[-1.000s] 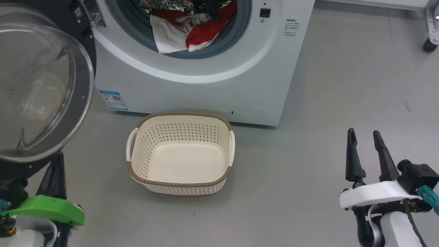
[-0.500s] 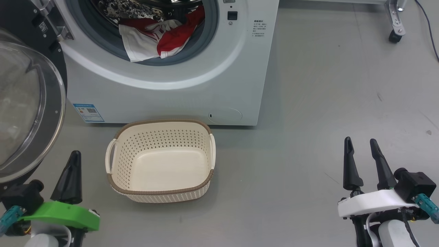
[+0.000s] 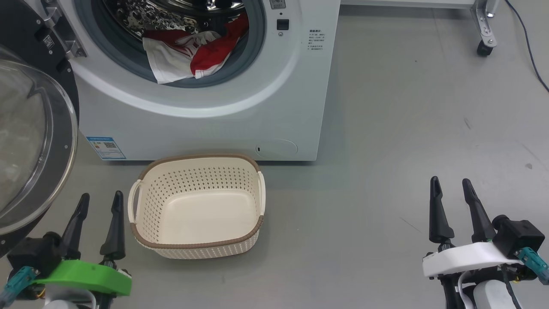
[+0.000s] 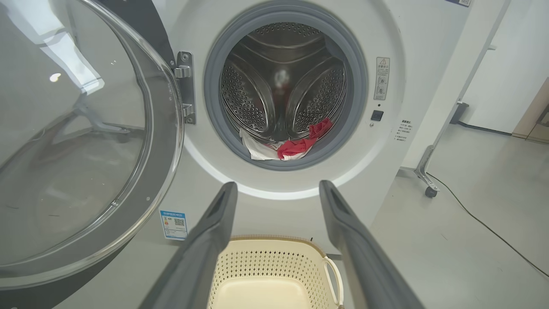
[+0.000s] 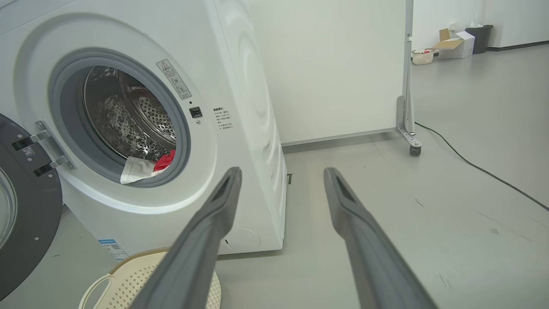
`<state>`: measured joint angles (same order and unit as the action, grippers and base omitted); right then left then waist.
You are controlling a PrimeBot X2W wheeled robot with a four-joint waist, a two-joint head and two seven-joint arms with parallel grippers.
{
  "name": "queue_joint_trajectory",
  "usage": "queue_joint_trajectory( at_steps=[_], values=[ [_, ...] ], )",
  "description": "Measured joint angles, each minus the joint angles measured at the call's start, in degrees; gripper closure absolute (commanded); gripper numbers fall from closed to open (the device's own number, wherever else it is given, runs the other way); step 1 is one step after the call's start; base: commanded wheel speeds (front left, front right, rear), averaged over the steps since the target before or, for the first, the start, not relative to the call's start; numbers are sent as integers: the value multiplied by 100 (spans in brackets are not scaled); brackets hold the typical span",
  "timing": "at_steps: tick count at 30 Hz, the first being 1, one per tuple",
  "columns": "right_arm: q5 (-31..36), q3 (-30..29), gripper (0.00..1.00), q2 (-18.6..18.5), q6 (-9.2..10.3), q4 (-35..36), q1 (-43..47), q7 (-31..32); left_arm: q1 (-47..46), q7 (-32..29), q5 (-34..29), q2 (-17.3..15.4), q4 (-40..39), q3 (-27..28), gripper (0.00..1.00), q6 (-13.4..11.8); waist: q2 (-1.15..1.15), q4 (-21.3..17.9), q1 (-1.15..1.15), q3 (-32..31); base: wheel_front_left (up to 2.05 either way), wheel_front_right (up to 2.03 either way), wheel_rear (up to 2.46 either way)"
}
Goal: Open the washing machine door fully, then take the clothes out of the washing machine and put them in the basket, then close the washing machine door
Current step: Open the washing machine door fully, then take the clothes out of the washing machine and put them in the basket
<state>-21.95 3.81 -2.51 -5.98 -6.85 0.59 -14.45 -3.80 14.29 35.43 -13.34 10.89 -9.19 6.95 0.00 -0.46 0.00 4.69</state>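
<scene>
Door stage looks done. The washing machine door (image 3: 30, 141) hangs swung out on its hinge at the left of the opening, glass bowl toward me. The mouth of the washing machine (image 3: 206, 120) is unobstructed. Clothes not yet taken.

Key relation: the clothes (image 3: 184, 58) lie at the bottom lip of the drum mouth, forward of and above the left gripper (image 3: 102, 195), a little to its right. In the left wrist view they sit almost dead centre between the 2 fingers, straight ahead past the basket. The heap's long axis runs across the opening. White fabric is on the left, spilling onto the grey gasket (image 4: 213, 86), and red is on the right.

The basket (image 3: 195, 246) stands on the floor (image 3: 386, 128) with nothing in it, close against the machine's front below the opening. It is just beside the left gripper, on its right. I cannot tell whether it touches the machine.

My call is that the left arm is nearer and better lined up. The right gripper (image 3: 450, 180) is well apart to the right, and its wrist view catches the mouth only obliquely.

Pose: both arms low, fingers pointing forward toward the machine. Both grippers released, fingers spread, nothing between them.

Likely next reach is the left arm forward and up, over the basket and into the mouth. The door's black rim sits near that arm's left side, so I should watch for a graze.
</scene>
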Motion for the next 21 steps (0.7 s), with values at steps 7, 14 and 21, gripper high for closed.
queue_joint_trajectory(
  at_steps=[7, 14, 21],
  values=[
    [41, -3, 0, 0, 0, 24, 42, 0, 86, 0, -127, 31, -136, 37, 0, 1, 0, -26, 0, -7, 0, 0, 0],
    [256, -14, 0, -5, 9, 59, 91, 0, 92, 0, -226, 48, -244, 146, 0, 1, 0, -30, 0, 37, 0, 0, 0],
    [466, -13, 0, -73, 59, 71, 91, 0, 100, 0, -277, 149, -309, 210, 0, 1, 0, -12, 0, 65, 0, 0, 0]
  ],
)
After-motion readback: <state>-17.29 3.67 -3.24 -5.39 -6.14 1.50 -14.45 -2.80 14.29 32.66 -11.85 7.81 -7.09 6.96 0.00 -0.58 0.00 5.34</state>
